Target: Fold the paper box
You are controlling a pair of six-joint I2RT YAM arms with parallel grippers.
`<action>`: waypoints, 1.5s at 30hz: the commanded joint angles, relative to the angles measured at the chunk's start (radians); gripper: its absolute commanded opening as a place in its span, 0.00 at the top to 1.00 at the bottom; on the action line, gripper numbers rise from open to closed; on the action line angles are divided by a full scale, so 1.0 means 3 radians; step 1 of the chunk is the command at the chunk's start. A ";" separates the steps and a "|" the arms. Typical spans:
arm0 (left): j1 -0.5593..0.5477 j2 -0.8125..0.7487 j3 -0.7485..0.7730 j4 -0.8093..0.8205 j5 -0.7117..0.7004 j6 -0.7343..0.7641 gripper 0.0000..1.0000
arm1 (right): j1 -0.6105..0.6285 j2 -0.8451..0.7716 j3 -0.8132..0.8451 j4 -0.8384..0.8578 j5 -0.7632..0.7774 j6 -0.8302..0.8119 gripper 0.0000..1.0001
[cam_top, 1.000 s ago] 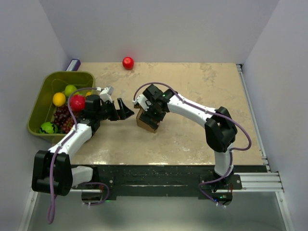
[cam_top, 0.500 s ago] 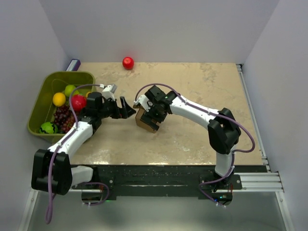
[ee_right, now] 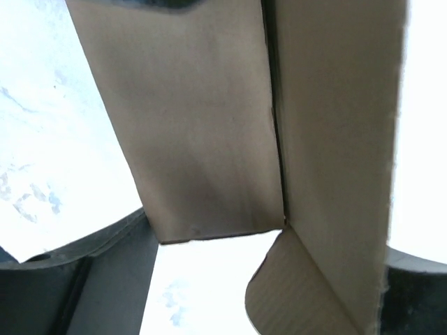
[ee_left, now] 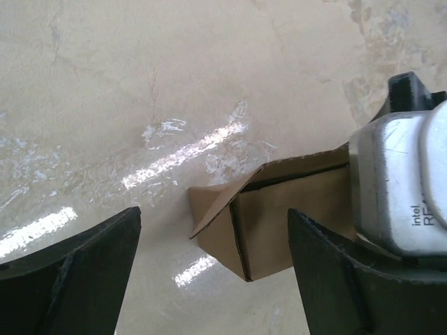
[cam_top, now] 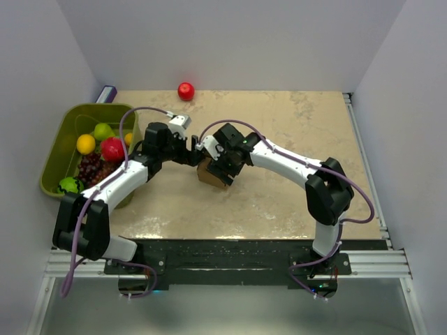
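Note:
The paper box (cam_top: 211, 175) is a small brown cardboard box on the table's middle, one flap sticking out to its left. In the left wrist view the paper box (ee_left: 279, 216) lies just ahead of my open left gripper (ee_left: 213, 216), apart from both fingers. In the top view my left gripper (cam_top: 192, 155) is right beside the box's left side. My right gripper (cam_top: 222, 159) is over the box from above. In the right wrist view its jaws (ee_right: 276, 241) stand wide apart with cardboard walls (ee_right: 202, 139) between them; contact cannot be seen.
A green bin (cam_top: 54, 150) with fruit stands at the left edge, next to my left arm. A red ball (cam_top: 185, 91) lies at the back wall. A small purple object (cam_top: 106, 93) sits in the back left corner. White walls enclose the table.
My left arm has reached right and forward, bringing its open gripper up to the box's left side. The right gripper and box have barely moved.

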 commanded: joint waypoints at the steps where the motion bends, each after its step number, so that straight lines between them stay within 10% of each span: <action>1: -0.0113 -0.0036 0.0102 0.0065 -0.0196 0.0244 0.16 | 0.0031 -0.0173 -0.0006 0.0123 -0.0022 -0.0021 0.25; 7: -0.0185 -0.0015 0.0076 0.0178 -0.0226 0.0239 0.40 | 0.0031 -0.0194 0.0009 0.0124 0.0080 0.0076 0.16; 24: -0.0400 0.0148 0.0081 -0.0068 -0.0595 0.0177 0.59 | 0.0026 -0.0787 -0.0338 0.0226 0.0551 0.0950 0.01; 45: -0.0584 0.0123 0.0051 -0.0272 -0.0861 0.0080 0.66 | 0.0026 -0.1104 -0.0706 0.0640 0.0904 0.1856 0.53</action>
